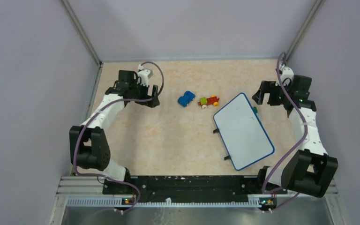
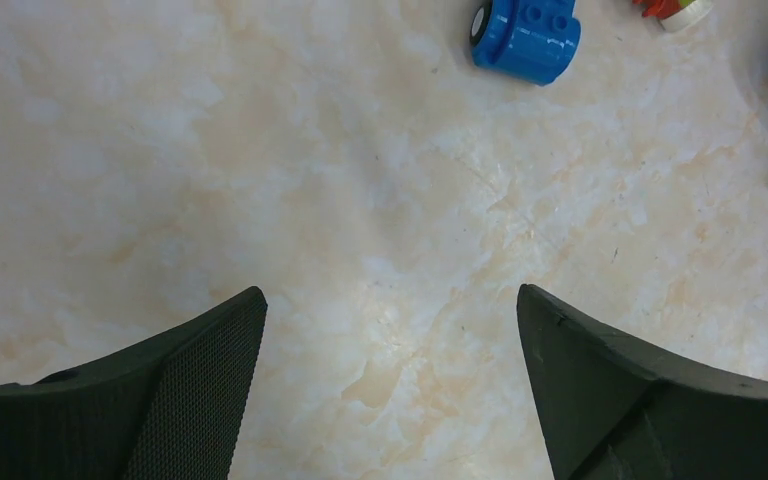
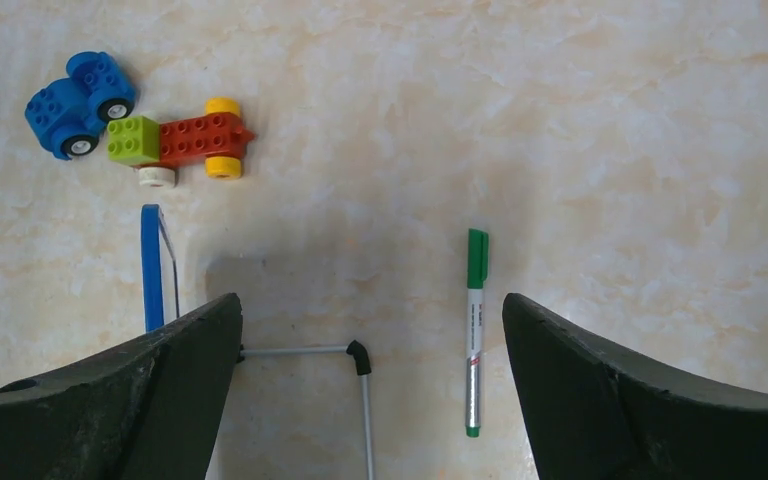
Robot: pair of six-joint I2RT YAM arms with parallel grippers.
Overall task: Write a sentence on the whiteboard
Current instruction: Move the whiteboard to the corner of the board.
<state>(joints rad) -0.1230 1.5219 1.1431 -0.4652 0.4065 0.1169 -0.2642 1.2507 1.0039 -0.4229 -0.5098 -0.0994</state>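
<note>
The whiteboard [image 1: 243, 131] lies slanted at the right of the table, white with a blue rim and two small black feet on its left edge. Its face is blank; no sentence shows. In the right wrist view I see its blue rim [image 3: 150, 265] edge-on and a wire stand [image 3: 360, 360] under it. A green marker [image 3: 474, 330] lies capped on the table by the board's far corner, a speck in the top view [image 1: 255, 109]. My right gripper [image 3: 372, 330] is open and empty above it [image 1: 267, 96]. My left gripper [image 2: 390, 330] is open and empty at the far left [image 1: 146, 99].
A blue toy car [image 1: 185, 98] and a red, green and yellow brick vehicle [image 1: 209, 101] lie at the back middle, left of the board. The car also shows in the left wrist view [image 2: 526, 35]. Grey walls close the table at the back and sides.
</note>
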